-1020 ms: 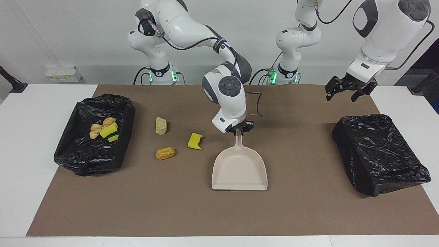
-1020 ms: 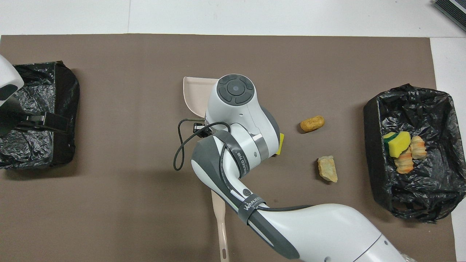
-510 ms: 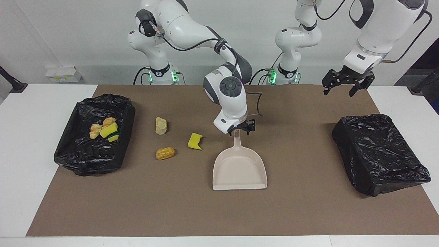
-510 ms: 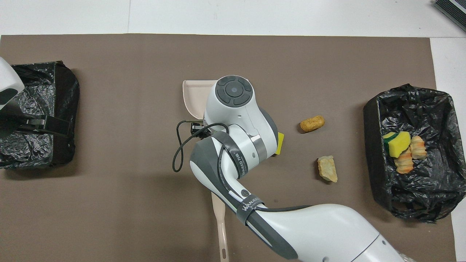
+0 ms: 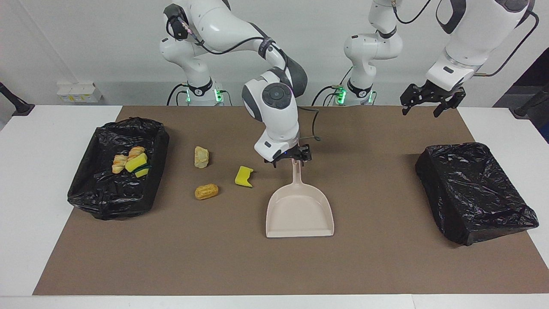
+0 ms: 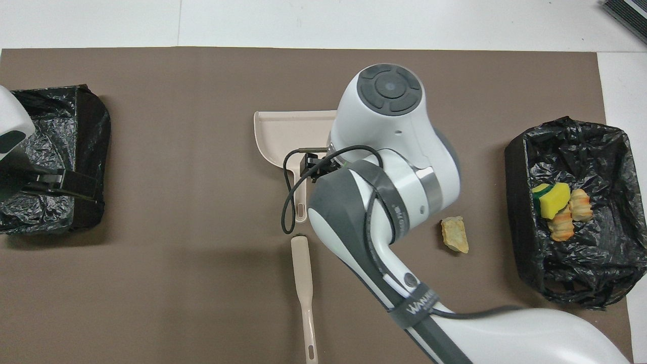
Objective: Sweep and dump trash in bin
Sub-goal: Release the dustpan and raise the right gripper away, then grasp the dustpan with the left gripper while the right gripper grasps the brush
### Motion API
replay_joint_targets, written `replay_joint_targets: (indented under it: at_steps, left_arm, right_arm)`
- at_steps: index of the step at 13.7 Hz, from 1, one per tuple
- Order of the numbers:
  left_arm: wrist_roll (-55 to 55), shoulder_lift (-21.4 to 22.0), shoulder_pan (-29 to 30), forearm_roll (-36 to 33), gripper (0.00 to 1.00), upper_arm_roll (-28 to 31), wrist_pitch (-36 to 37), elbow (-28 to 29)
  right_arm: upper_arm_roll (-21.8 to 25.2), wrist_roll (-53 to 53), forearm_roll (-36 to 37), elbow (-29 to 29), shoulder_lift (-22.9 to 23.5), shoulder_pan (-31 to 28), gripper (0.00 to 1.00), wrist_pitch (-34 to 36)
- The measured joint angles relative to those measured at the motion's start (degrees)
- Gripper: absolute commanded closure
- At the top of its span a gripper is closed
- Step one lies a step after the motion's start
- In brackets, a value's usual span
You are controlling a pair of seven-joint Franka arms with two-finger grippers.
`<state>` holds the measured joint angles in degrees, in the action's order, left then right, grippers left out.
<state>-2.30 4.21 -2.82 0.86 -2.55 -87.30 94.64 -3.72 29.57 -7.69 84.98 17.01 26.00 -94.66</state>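
Note:
The beige dustpan (image 5: 300, 210) lies flat in the middle of the brown mat, handle toward the robots; it also shows in the overhead view (image 6: 283, 131). My right gripper (image 5: 286, 158) (image 6: 312, 167) hangs open high over the handle's end, off it. Three trash pieces lie on the mat between the dustpan and the bin: a yellow sponge (image 5: 244, 177), a bread roll (image 5: 206, 192) and a pale lump (image 5: 201, 157) (image 6: 455, 235). The arm hides the sponge and roll from overhead. My left gripper (image 5: 428, 101) waits open, high over the mat's edge at the left arm's end.
A black-lined bin (image 5: 159, 141) (image 6: 515, 167) at the right arm's end holds a sponge and rolls (image 5: 130, 163). A second black bin (image 5: 472, 189) (image 6: 86, 151) stands at the left arm's end. A long beige brush handle (image 6: 303, 283) lies nearer the robots than the dustpan.
My right gripper has let go of the dustpan handle, opened, risen and swung toward the right arm's end. The dustpan stays put. My left gripper has barely moved.

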Motion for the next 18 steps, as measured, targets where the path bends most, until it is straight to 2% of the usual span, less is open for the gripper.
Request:
replay_joint_targets:
  at_steps: [2, 5, 7, 11, 15, 16, 18]
  left_arm:
    - [-0.03, 0.23, 0.0, 0.0, 0.0, 0.25, 0.0, 0.0]
    - [-0.06, 0.32, 0.0, 0.0, 0.0, 0.63, 1.89, -0.49]
    - [-0.41, 0.36, -0.02, 0.0, 0.0, 0.61, 3.03, -1.41]
    - [-1.0, 0.38, -0.24, 0.0, 0.0, 0.56, 3.05, -1.58]
    - [-1.0, 0.38, -0.24, 0.0, 0.0, 0.61, 3.05, -1.58]
    - [-1.0, 0.39, -0.24, 0.0, 0.0, 0.61, 3.05, -1.6]
    - [-1.0, 0.42, -0.25, 0.0, 0.0, 0.59, 3.04, -1.64]
  right_arm:
    - [-0.48, 0.14, -1.13, 8.87, -5.54, 2.77, 0.0, -0.75]
    - [-0.8, 0.49, -5.14, 25.07, -13.72, 8.35, 0.0, -11.12]
    - [-0.87, 1.89, -5.73, 32.66, -17.46, 12.1, 0.0, -14.9]
    - [-0.91, 4.98, -5.77, 41.84, -20.01, 18.03, 0.0, -20.99]
    - [-0.91, 9.51, -5.83, 47.56, -19.1, 23.19, 0.01, -31.28]
    - [-0.92, 10.02, -5.83, 47.89, -18.62, 23.94, 0.11, -32.28]
    - [-0.82, 10.12, -5.83, 47.93, -18.3, 24.08, 0.47, -32.55]
